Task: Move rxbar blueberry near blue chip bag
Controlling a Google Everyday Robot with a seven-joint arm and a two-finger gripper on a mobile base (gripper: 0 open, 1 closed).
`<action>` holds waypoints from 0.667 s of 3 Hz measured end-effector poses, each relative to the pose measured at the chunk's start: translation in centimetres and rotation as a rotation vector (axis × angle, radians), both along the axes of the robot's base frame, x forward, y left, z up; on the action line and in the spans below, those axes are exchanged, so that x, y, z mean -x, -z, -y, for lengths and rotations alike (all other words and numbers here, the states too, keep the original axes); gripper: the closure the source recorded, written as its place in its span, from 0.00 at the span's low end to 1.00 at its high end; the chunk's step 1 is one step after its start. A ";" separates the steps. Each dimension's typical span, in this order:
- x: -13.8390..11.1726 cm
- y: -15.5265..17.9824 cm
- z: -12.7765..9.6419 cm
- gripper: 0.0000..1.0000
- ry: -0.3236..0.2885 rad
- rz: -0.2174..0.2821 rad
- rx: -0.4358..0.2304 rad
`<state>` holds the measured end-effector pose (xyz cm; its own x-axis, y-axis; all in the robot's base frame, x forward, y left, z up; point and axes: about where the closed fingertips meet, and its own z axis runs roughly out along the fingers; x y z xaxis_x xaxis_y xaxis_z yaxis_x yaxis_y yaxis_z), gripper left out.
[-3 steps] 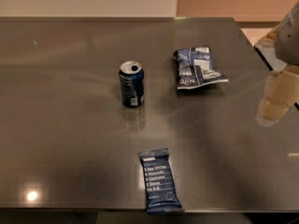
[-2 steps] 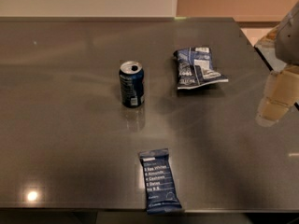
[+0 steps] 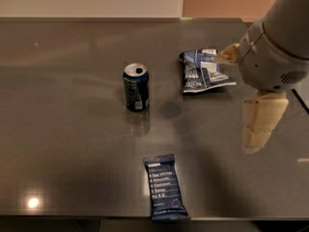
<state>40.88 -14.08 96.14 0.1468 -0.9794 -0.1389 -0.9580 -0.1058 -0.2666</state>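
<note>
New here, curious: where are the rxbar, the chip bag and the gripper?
rxbar blueberry [image 3: 164, 186]: camera view, middle of wrapper.
blue chip bag [image 3: 200, 74]: camera view, middle of bag.
gripper [image 3: 236, 100]: camera view, between fingertips, right of the bag.

The rxbar blueberry [image 3: 165, 193] wrapper reads Egg Whites, Almonds, Cashews, Dates, No B.S.

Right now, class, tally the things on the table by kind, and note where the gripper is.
Snack bars: 1, the rxbar blueberry
Chip bags: 1, the blue chip bag
Soda cans: 1
Total: 3
Gripper: open, over the table's right side
</note>
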 end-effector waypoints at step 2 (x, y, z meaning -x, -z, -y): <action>3.5 2.7 -6.6 0.00 -0.446 -0.023 0.095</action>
<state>37.34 -7.52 93.44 0.5547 -0.8299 -0.0593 -0.8190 -0.5321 -0.2146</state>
